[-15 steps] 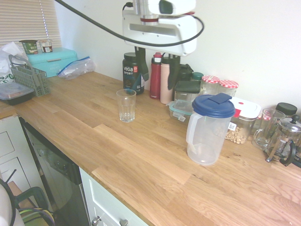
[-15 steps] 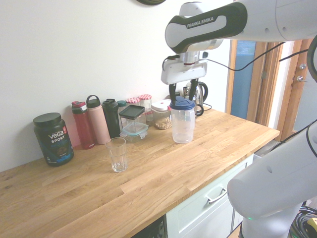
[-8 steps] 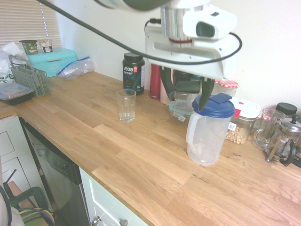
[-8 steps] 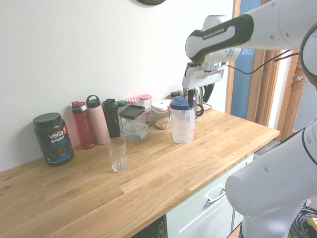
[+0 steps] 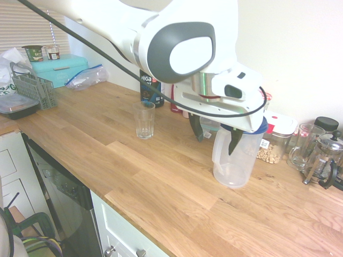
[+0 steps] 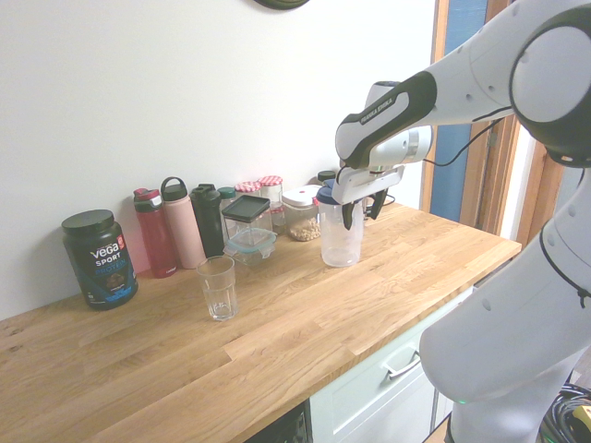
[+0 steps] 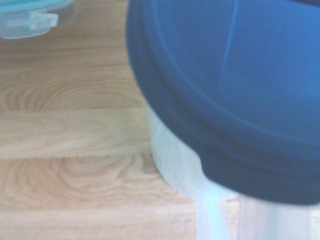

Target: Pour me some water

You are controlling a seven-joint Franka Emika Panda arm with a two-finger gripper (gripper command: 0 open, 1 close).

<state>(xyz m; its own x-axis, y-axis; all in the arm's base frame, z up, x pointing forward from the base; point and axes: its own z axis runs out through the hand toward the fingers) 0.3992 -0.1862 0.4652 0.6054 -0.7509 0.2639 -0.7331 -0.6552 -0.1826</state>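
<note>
kitchen bench (image 5: 161, 187) of pale wood: over the last second i've brought the end effector (image 5: 213, 136) down from above the bottles to the blue-lidded jug (image 5: 236, 160), fingers wide apart astride its handle side, gripping nothing. glass (image 5: 143, 119) waits well apart; water too clear to spot. the grasp looks next.

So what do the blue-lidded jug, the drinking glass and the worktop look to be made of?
Translucent jug with blue lid: frosted plastic, probably, given its milky walls and moulded handle. Clear ribbed tumbler: likely glass, fully see-through with bright glints. Long wooden counter: oiled or satin wood, with visible grain and jointed staves.
</note>
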